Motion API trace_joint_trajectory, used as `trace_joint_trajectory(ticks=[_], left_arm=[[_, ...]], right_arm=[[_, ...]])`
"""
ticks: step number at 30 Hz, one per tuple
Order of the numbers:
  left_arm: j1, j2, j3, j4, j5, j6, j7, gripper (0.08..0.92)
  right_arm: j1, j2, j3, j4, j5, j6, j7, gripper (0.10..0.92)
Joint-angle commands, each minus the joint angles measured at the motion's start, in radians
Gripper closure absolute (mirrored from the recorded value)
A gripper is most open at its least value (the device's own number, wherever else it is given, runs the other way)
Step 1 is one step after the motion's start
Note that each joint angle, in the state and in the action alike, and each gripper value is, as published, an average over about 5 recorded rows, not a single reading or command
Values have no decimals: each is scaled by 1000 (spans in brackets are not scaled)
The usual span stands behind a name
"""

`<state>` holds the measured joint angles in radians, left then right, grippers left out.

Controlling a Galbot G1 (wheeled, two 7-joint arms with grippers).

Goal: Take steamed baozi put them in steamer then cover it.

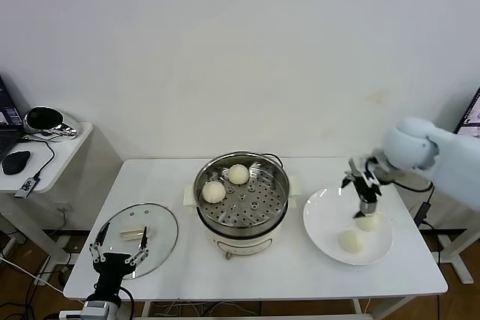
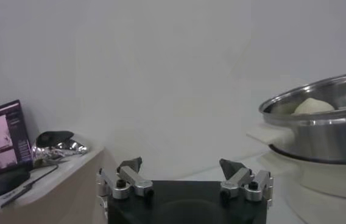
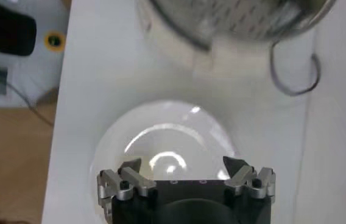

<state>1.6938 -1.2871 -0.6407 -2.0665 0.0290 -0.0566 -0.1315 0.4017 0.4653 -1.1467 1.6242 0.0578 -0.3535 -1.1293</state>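
The steamer [image 1: 241,198] stands mid-table with two steamed baozi [image 1: 238,174] [image 1: 214,192] on its perforated tray. Two more baozi [image 1: 367,222] [image 1: 349,240] lie on a white plate [image 1: 324,219] to its right. My right gripper [image 1: 367,201] is moving, open, high above the plate. In the right wrist view the gripper [image 3: 182,164] is open over the plate [image 3: 161,131], and the baozi are hidden. The cover [image 1: 156,231] lies flat at the table's front left. My left gripper [image 1: 120,251] is open and empty at its near edge. The left wrist view shows that gripper [image 2: 181,164] and the steamer [image 2: 319,122].
A side table [image 1: 64,157] at the far left holds a mouse [image 1: 15,161], a laptop and a shiny object [image 1: 43,119]. A cable [image 3: 292,70] runs behind the steamer. The table's right edge is close to the plate.
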Motion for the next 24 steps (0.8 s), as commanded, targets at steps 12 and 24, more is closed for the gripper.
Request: trace_joint_trajectory(ticks=[12, 24], left_arm=[[7, -7, -6, 3, 4, -4, 2, 177], [3, -5, -11, 7, 3, -3, 3, 177]], right_arm=[[-555, -4, 358, -127, -258, 110, 86, 203], [-563, 104, 367, -244, -259, 118, 114, 203]])
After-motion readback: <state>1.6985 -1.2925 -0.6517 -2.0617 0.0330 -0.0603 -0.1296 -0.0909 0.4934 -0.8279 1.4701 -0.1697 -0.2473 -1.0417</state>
